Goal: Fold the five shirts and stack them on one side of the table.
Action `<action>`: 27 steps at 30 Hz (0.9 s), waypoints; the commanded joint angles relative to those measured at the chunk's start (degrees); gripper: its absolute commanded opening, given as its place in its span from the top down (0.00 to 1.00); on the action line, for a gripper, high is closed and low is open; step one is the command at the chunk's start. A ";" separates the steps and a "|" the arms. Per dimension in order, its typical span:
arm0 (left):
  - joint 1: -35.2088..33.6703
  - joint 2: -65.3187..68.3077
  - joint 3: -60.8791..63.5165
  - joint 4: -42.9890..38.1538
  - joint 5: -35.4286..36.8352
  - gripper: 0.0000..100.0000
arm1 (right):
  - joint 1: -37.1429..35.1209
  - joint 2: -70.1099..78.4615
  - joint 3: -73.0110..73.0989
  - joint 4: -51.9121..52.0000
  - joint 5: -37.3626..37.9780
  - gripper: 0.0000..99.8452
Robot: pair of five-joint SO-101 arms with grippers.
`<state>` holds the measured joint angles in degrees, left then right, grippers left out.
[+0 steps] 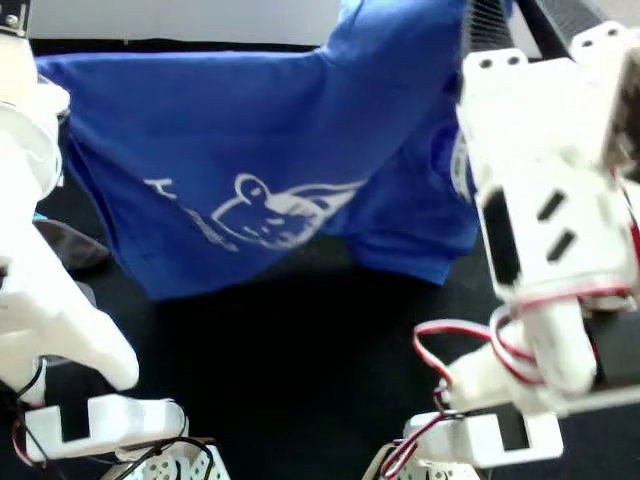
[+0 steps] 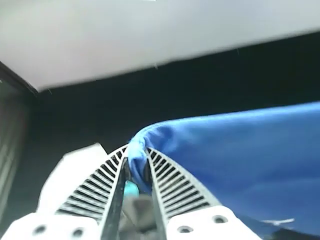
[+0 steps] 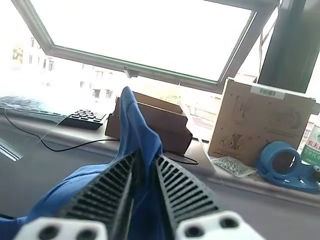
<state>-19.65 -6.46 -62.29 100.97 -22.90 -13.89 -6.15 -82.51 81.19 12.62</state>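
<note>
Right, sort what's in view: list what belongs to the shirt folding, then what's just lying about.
Belongs to the job:
blue shirt
left tool, shut on the shirt
right tool, shut on the shirt
table

Just lying about, on the window ledge:
keyboard
brown box
cardboard panel
blue ring
</note>
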 commanded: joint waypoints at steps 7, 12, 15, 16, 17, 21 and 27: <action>0.31 -13.85 13.05 0.00 0.26 0.99 | 0.66 -8.04 0.13 6.81 3.08 0.99; 0.31 -20.53 12.79 -0.09 0.26 0.99 | 0.66 -13.58 0.13 6.46 3.16 0.99; 0.31 -23.60 12.79 -0.09 0.26 0.99 | 0.66 -16.13 0.22 6.29 3.25 0.99; 0.31 -24.31 12.79 -0.09 0.26 0.99 | 0.75 -16.66 0.22 6.29 3.25 0.99; 0.31 -24.92 12.79 -0.09 0.26 0.99 | 1.01 -17.01 0.22 6.29 3.25 0.99; 0.31 -25.80 12.97 -0.09 0.26 0.99 | 4.53 -17.19 0.22 6.20 3.25 0.99; 0.40 -25.19 16.92 -0.09 0.26 0.99 | 4.44 -17.10 6.90 6.20 2.90 0.99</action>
<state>-19.65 -32.22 -47.78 100.97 -22.90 -10.20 -23.38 -80.22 87.78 15.25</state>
